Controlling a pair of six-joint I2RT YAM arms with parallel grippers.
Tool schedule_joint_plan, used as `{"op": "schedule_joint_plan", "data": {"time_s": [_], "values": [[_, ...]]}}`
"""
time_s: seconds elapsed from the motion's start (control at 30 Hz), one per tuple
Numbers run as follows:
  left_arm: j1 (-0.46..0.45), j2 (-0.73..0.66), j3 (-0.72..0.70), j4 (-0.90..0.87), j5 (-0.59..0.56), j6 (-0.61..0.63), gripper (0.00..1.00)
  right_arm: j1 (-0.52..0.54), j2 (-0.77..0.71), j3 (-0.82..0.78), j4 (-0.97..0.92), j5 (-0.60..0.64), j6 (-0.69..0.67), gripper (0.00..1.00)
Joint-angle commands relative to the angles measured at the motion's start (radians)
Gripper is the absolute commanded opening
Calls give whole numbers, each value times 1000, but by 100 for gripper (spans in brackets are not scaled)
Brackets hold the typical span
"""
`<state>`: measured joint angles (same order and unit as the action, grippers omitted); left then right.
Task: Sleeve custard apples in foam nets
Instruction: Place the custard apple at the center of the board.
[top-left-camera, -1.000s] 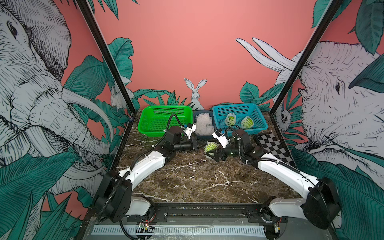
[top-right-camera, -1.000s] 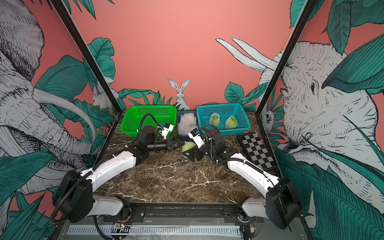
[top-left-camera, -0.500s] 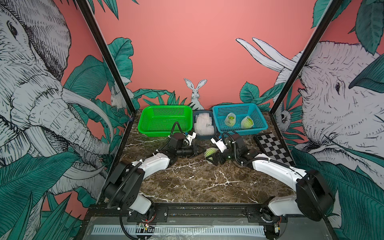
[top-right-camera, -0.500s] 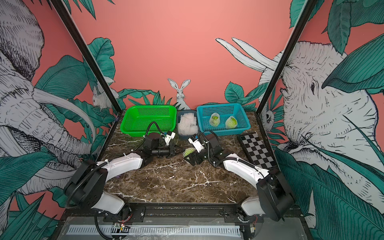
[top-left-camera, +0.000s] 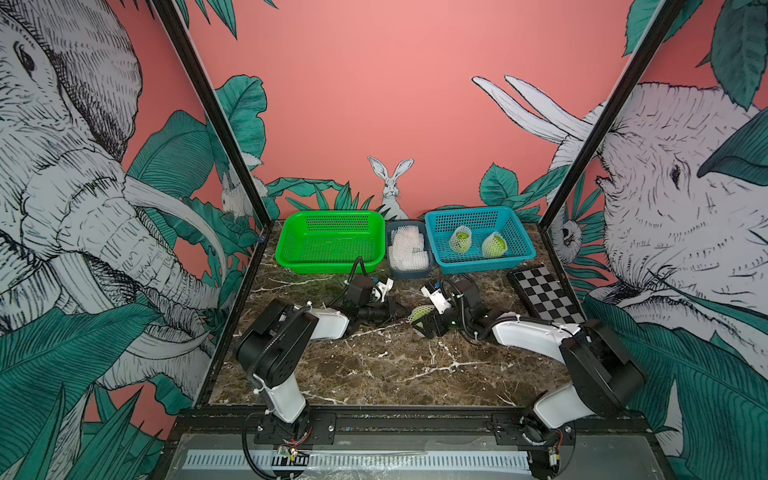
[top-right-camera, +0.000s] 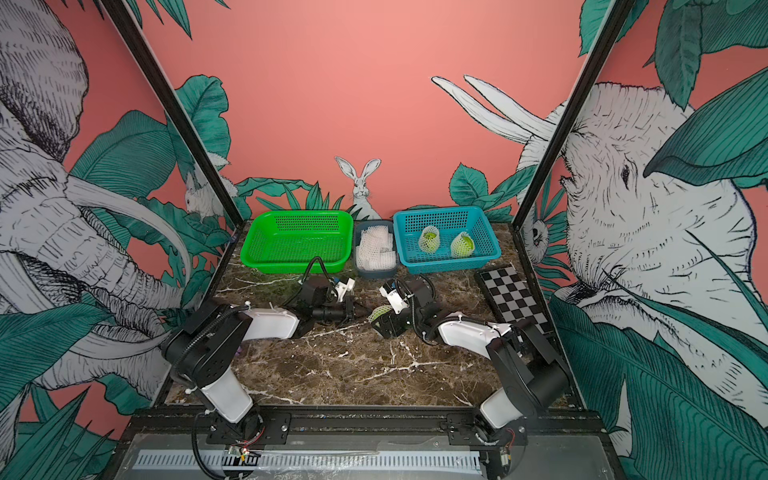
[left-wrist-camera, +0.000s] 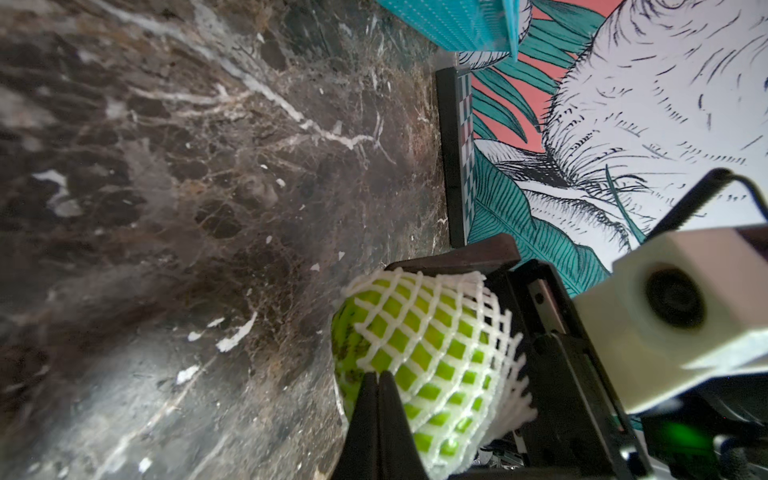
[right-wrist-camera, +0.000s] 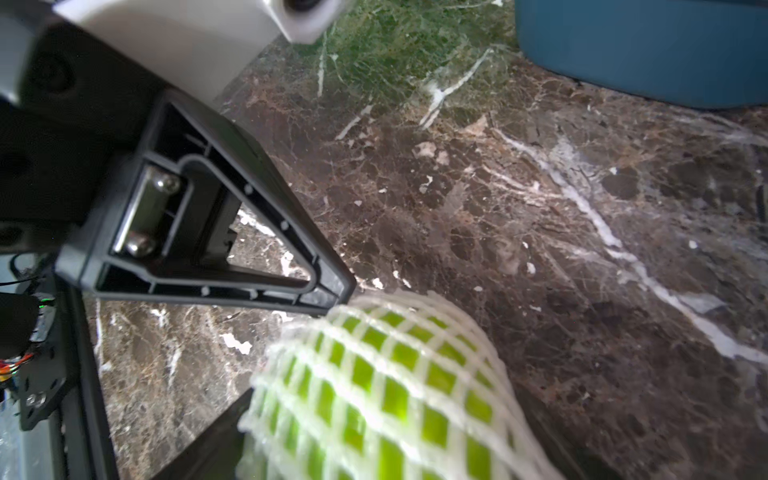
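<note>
White foam net (left-wrist-camera: 440, 320) covers most of the custard apple (left-wrist-camera: 347, 345) at mid-table. Only the end facing the left arm is bare, green with dark specks. The net's loose end frills out toward the palm of the right gripper (top-left-camera: 424, 319). That gripper has its jaws spread wide around the netted fruit and clamps it from 2 sides, low over the brown marble tabletop (top-left-camera: 374, 361). Whether the fruit rests on the stone I cannot tell.

The left gripper (left-wrist-camera: 377, 376) is closed tight, its 2 fingertips pressed together and touching the rim of the net at the bare end. Whether a strand is caught between them I cannot tell. In both top views the 2 arms reach toward each other, grippers almost nose to nose.

Along the back wall 3 containers stand in a row. A green basket (top-left-camera: 332, 215) is on the left. A small grey bin (top-left-camera: 411, 272) in the middle holds a heap of spare foam nets (top-left-camera: 408, 248). A blue basket (top-left-camera: 478, 210) on the right holds 2 netted custard apples (top-left-camera: 460, 240) (top-left-camera: 494, 246), side by side and apart. A checkerboard (top-left-camera: 544, 297) lies flat by the right wall, near the blue basket.
</note>
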<state>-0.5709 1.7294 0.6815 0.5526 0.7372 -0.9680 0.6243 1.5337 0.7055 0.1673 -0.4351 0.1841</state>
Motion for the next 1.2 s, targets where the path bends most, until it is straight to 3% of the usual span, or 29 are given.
{"op": "schedule_joint_plan", "data": {"time_s": [0.0,0.73,1.17], "values": [[-7,24,-7,45,6,6,0,6,13,0,74,25,10,85],[-49,48,18,-159,-63,162,0,39,88,-3,28,106,-16,91],[-60,22,35,-237,-98,207,0,40,76,-2,1,91,-30,97]]}}
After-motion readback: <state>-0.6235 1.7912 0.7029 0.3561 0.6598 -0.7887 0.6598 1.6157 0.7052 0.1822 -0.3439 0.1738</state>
